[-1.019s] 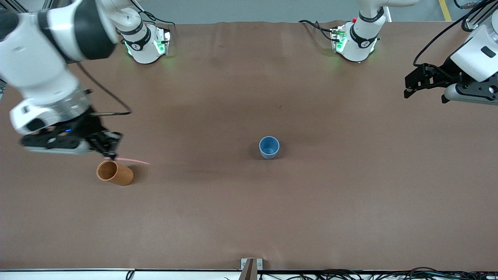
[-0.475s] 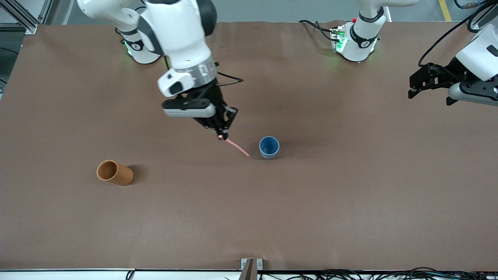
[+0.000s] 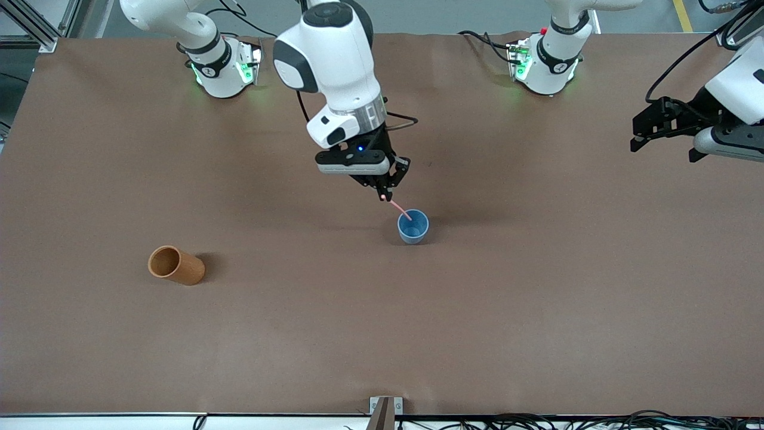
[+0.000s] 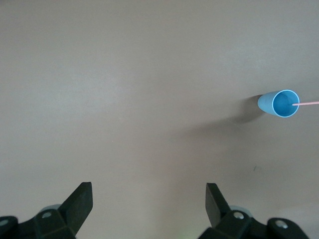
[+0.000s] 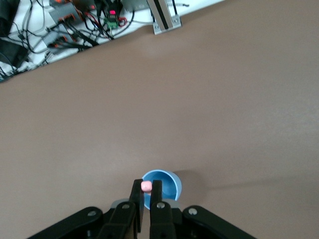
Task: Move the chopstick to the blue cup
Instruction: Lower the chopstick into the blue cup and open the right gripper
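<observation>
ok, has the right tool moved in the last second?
Yes. The right tool went from the brown cup to just above the blue cup, carrying the chopstick.

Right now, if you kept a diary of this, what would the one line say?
right gripper: shut on chopstick, tip over blue cup | left gripper: open, waiting at its table end | brown cup: standing upright

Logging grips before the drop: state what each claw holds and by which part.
The right claw pinches the chopstick at its upper end, over the blue cup. The left claw holds nothing and waits open.
</observation>
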Robot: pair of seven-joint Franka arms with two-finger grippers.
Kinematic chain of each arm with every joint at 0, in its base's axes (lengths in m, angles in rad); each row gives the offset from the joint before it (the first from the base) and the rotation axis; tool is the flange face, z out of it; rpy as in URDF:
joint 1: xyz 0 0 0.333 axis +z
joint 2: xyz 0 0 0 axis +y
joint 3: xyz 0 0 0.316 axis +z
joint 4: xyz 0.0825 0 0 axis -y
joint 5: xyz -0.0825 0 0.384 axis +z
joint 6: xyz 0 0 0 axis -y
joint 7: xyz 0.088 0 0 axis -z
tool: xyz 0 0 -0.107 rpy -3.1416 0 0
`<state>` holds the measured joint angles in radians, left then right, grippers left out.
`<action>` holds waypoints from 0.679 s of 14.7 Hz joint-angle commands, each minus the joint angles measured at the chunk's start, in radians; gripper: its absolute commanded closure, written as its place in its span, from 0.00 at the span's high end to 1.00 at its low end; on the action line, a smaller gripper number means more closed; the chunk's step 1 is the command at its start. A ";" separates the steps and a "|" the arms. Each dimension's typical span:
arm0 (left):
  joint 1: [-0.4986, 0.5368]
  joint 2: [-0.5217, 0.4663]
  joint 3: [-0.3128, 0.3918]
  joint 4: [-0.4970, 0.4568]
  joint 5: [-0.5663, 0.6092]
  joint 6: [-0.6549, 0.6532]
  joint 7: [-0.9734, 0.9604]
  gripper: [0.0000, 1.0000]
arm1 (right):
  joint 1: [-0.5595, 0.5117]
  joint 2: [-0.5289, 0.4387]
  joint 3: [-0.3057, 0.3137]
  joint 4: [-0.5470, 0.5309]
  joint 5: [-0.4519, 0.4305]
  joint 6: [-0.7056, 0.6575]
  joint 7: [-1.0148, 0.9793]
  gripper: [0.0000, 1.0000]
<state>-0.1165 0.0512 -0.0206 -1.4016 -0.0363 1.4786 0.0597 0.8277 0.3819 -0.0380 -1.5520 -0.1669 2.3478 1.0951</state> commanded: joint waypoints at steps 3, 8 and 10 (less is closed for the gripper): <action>0.005 0.007 0.005 0.016 -0.002 -0.003 0.020 1.00 | 0.034 0.051 -0.013 0.029 -0.046 0.002 0.032 0.00; 0.005 0.006 0.004 0.009 0.001 -0.001 0.012 1.00 | 0.036 0.101 -0.013 0.027 -0.094 0.060 0.032 0.11; 0.003 0.006 -0.001 0.010 0.039 0.000 0.005 1.00 | 0.031 0.106 -0.013 0.029 -0.094 0.068 0.031 0.29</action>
<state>-0.1128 0.0550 -0.0194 -1.4016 -0.0299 1.4786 0.0598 0.8550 0.4755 -0.0418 -1.5392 -0.2306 2.4067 1.0996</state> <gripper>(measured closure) 0.000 0.890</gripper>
